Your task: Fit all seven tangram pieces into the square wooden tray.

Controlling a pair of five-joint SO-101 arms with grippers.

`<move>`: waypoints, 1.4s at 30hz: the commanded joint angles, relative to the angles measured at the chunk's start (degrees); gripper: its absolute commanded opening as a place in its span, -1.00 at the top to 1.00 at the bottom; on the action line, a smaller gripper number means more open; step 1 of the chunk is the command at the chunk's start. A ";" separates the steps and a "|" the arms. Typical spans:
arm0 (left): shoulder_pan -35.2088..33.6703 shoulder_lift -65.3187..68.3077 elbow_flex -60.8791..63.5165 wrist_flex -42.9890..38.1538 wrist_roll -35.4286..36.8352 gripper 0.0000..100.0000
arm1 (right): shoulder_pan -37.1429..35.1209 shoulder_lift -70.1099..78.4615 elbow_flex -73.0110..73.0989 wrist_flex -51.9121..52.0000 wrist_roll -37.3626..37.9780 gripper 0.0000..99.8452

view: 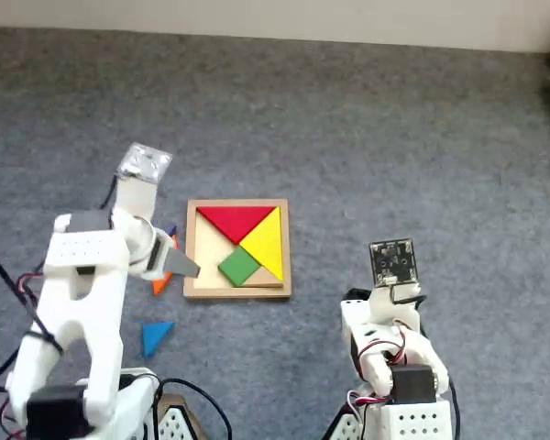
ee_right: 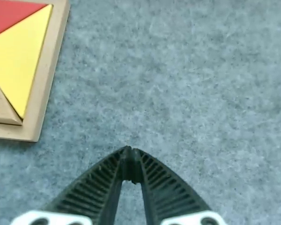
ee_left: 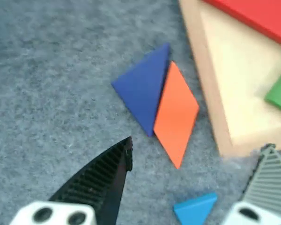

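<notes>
The square wooden tray [view: 238, 291] holds a red triangle [view: 234, 220], a yellow triangle [view: 266, 240], a green square [view: 239, 266] and a tan triangle [view: 266, 278]. On the carpet just left of the tray lie a dark blue triangle [ee_left: 143, 91] and an orange parallelogram [ee_left: 175, 112], touching edge to edge. A light blue triangle [view: 156, 335] lies nearer the arm bases. My left gripper [ee_left: 196, 150] hangs open above the carpet beside the orange piece, holding nothing. My right gripper [ee_right: 129, 154] is shut and empty over bare carpet, right of the tray [ee_right: 47, 79].
Grey carpet covers the table all around. The tray's left part [ee_left: 234, 93] shows bare wood. Black cables trail at the left arm's base [view: 18, 293]. The right arm [view: 390, 321] stands off the tray's right side.
</notes>
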 commanded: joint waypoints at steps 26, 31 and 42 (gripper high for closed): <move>-3.74 9.10 -14.99 18.90 -7.82 0.43 | 0.75 -0.13 8.48 0.22 0.00 0.98; -3.91 -2.42 -3.30 18.55 -14.86 0.43 | 1.63 -0.31 8.48 0.22 0.00 0.98; -3.65 -14.90 18.33 10.37 -18.11 0.43 | 3.12 -0.40 8.48 0.04 0.09 0.98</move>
